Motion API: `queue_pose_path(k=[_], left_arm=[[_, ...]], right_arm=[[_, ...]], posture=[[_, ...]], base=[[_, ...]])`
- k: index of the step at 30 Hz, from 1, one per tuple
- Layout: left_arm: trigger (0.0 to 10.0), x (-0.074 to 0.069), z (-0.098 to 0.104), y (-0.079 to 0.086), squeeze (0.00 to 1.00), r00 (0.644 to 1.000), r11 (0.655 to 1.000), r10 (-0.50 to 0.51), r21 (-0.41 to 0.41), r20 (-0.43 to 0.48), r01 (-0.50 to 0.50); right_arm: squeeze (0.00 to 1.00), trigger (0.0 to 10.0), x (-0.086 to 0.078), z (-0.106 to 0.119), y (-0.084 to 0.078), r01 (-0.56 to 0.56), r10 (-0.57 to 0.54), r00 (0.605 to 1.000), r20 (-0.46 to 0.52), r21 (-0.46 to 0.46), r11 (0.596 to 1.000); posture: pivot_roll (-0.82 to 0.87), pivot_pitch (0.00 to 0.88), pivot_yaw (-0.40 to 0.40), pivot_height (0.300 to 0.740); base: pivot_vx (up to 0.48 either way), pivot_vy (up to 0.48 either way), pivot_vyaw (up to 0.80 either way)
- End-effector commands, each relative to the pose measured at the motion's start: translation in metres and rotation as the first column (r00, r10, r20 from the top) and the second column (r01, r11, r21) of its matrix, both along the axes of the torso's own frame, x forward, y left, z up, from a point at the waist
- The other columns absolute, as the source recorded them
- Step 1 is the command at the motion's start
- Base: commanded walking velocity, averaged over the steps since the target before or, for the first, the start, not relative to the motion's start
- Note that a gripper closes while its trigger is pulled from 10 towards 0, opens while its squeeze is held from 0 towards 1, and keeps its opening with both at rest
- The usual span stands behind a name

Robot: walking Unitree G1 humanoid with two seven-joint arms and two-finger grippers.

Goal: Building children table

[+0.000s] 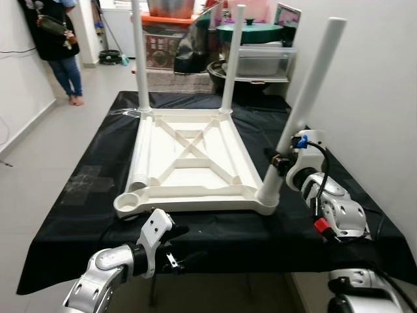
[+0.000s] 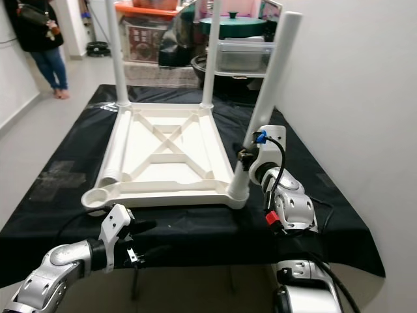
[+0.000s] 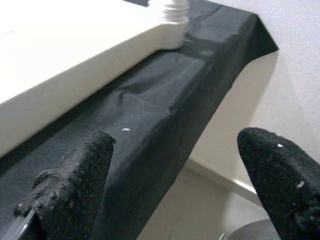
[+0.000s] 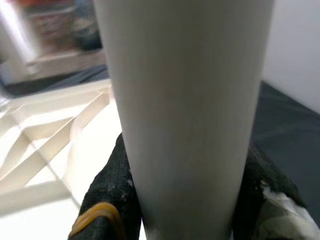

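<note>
The white children's table (image 1: pixel 189 153) lies upside down on a black-clothed table (image 1: pixel 260 228). Two white legs (image 1: pixel 138 59) stand upright in its far corners. A third leg (image 1: pixel 306 104) leans out of the near right corner socket (image 1: pixel 267 195). My right gripper (image 1: pixel 279 160) is shut on it low down, and its black fingers (image 4: pixel 112 200) press both sides of the leg (image 4: pixel 185 100). The near left socket (image 1: pixel 130 201) holds nothing. A white tube (image 1: pixel 140 156) lies along the top's left side. My left gripper (image 1: pixel 186 246) hangs open at the front edge, its fingers (image 3: pixel 75 190) wide apart over the cloth.
A person (image 1: pixel 58 45) stands at the far left on the tiled floor. Shelves with pots and a clear bin (image 1: pixel 260 59) stand behind the table. A white wall (image 1: pixel 371 98) runs close along the right side.
</note>
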State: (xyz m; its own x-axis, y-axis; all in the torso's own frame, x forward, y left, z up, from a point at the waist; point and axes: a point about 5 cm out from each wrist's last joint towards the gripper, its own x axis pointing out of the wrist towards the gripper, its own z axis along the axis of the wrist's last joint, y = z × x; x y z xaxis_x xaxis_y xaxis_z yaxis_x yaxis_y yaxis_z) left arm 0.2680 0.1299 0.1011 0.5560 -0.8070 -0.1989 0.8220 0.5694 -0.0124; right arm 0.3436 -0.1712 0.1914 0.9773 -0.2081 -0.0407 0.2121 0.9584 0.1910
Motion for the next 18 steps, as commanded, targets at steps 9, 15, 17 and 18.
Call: queue_pose_path(k=[9,15,17,18], left_arm=[[10.0,0.004,0.001,-0.001,0.0,1.0,1.0,-0.014,0.009,0.002,0.014],[10.0,0.004,0.001,-0.003,0.0,1.0,1.0,-0.013,0.002,0.005,0.013],[10.0,0.003,0.0,-0.002,0.0,1.0,1.0,-0.013,0.004,0.003,0.013],[10.0,0.003,0.0,-0.001,0.0,1.0,1.0,-0.013,0.004,0.002,0.013]], right_arm=[[1.0,10.0,0.013,0.023,0.011,-0.407,0.409,0.909,0.08,-0.047,0.912],[0.0,10.0,0.009,0.03,-0.009,-0.675,0.689,0.724,0.029,-0.177,0.716],[0.0,10.0,-0.001,0.028,-0.012,-0.773,0.789,0.614,-0.025,-0.225,0.594],[0.0,10.0,-0.001,0.027,-0.014,-0.777,0.793,0.608,-0.044,-0.241,0.582]], posture=[[0.0,0.0,-0.075,0.74],[0.0,0.0,-0.077,0.74],[0.01,0.0,-0.077,0.74],[0.01,0.0,-0.077,0.74]], base=[[0.0,0.0,0.0],[0.0,0.0,0.0],[0.0,0.0,0.0],[0.0,0.0,0.0]])
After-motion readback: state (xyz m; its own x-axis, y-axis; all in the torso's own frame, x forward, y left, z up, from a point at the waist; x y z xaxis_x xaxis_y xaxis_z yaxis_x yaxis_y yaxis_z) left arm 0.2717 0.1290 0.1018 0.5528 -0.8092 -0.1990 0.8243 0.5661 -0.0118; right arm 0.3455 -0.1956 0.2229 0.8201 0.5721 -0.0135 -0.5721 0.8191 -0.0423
